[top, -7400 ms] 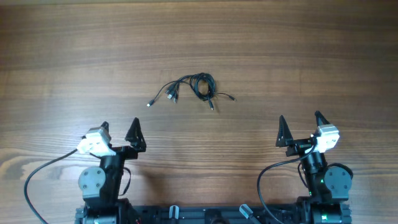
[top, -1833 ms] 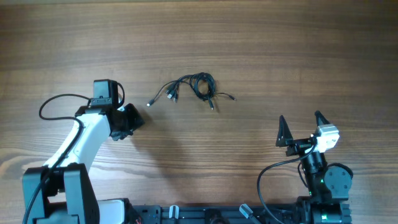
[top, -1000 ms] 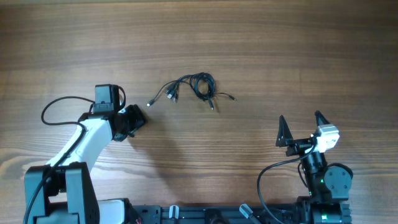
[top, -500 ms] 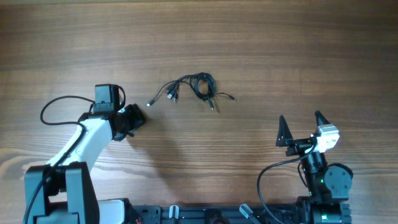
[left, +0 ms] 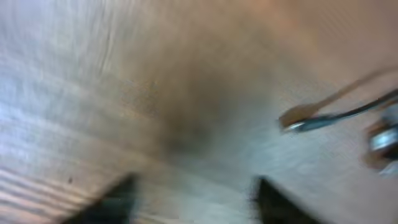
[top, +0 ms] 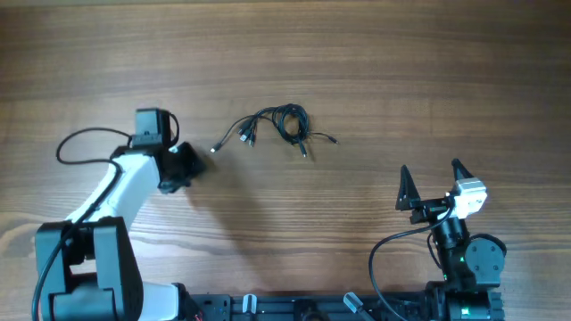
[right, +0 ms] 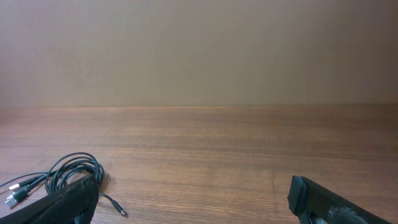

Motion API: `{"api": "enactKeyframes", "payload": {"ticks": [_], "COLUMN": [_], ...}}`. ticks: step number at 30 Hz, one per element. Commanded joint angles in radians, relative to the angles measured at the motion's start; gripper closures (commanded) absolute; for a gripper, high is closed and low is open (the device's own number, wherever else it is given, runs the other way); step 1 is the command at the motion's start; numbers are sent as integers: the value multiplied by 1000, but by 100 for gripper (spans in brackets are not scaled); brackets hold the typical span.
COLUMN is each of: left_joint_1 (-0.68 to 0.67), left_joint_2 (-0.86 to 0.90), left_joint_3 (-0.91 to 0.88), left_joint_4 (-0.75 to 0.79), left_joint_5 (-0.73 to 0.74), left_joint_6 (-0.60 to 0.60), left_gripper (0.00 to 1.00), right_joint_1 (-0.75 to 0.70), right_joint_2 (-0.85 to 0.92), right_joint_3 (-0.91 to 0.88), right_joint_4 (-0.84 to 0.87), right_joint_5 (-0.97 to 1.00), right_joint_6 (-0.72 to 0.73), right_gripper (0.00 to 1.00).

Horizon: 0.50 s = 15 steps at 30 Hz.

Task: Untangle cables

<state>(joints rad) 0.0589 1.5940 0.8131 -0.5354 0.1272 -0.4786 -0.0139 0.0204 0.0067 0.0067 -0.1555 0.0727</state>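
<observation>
The cables lie in a small black tangle at the table's middle, with loose plug ends fanning left and right. My left gripper hovers just left of the leftmost plug, not touching it. The left wrist view is motion-blurred: my left gripper shows two dark fingers apart over bare wood, with a plug end ahead to the right. My right gripper rests wide open near the front right. In the right wrist view the cables lie far left of my right gripper.
The wooden table spreads all around the tangle. The left arm's thick black cable loops out to the left. Both arm bases stand at the front edge.
The left arm has shifted slightly back, and its wrist is moving, blurring its view. The cables and the right arm have not moved.
</observation>
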Motion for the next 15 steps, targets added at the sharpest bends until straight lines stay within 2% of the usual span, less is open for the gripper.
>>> {"api": "enactKeyframes", "payload": {"ticks": [1, 4, 6, 7, 8, 10, 11, 12, 13, 15], "left_joint_1": [-2, -2, -2, -2, -2, -2, -2, -2, -2, -2], "left_joint_2": [9, 9, 9, 9, 10, 11, 11, 11, 11, 11], "left_joint_3": [71, 70, 68, 55, 42, 5, -20, -42, -63, -81], "left_joint_4": [2, -4, -8, -8, -7, 0, 11, 24, 43, 68], "left_joint_5": [-7, -55, -59, -59, -58, -58, -58, -58, -58, -58], "left_joint_6": [-1, -2, -2, -2, -2, -2, -2, -2, -2, -2], "left_gripper": [9, 0, 0, 6, 17, 50, 78, 91, 96, 96], "right_joint_1": [8, 8, 8, 8, 8, 8, 8, 8, 8, 8], "right_joint_2": [-6, -6, -6, -6, -6, -6, -6, -6, -6, -6], "right_joint_3": [-2, -2, -2, -2, -2, -2, -2, -2, -2, -2], "right_joint_4": [3, 3, 3, 3, 3, 3, 3, 3, 3, 3], "right_joint_5": [10, 10, 10, 10, 10, 10, 10, 10, 10, 10], "right_joint_6": [-18, -18, -18, -18, -18, -18, -18, -18, -18, -18], "right_gripper": [0, 0, 0, 0, 0, 0, 0, 0, 0, 0]}}
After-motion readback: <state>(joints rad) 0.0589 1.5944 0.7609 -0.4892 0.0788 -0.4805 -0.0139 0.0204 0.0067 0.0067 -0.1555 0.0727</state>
